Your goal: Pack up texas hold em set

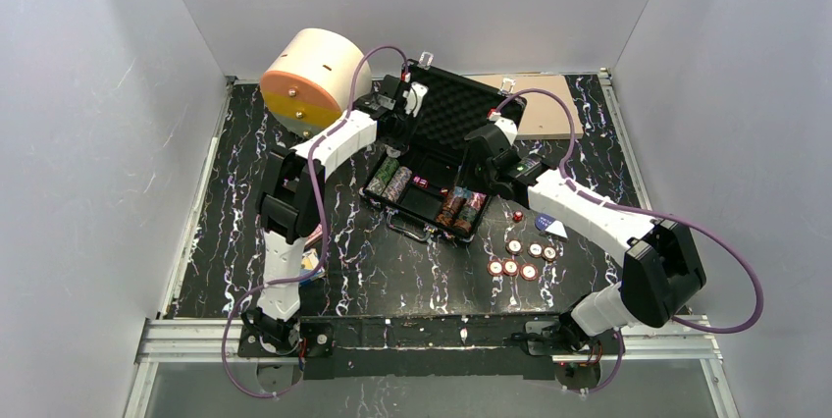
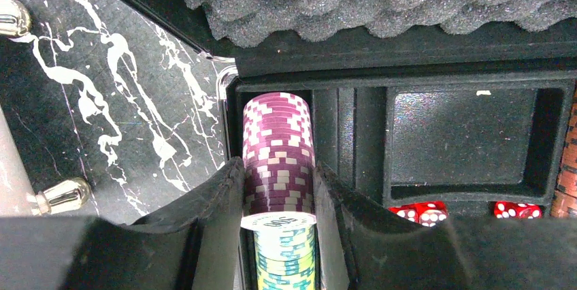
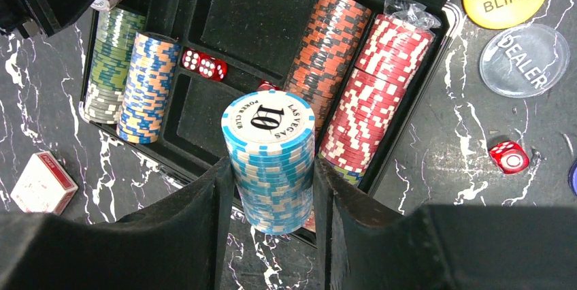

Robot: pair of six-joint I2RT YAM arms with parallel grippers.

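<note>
Where the left gripper (image 2: 277, 167) reaches into the open briefcase (image 2: 463, 133), its fingers pinch a purple chip stack (image 2: 275, 130) lying in the outer slot, with a pale green stack (image 2: 286, 259) just nearer. The right gripper (image 3: 272, 164) clamps a light-blue chip stack (image 3: 269, 123) at the briefcase's edge, its "10" face showing. Both forearms angle inward over the briefcase, elbows bent out to the sides.

Empty centre compartment (image 3: 248, 18) between chip stacks (image 3: 146, 86)
</note>
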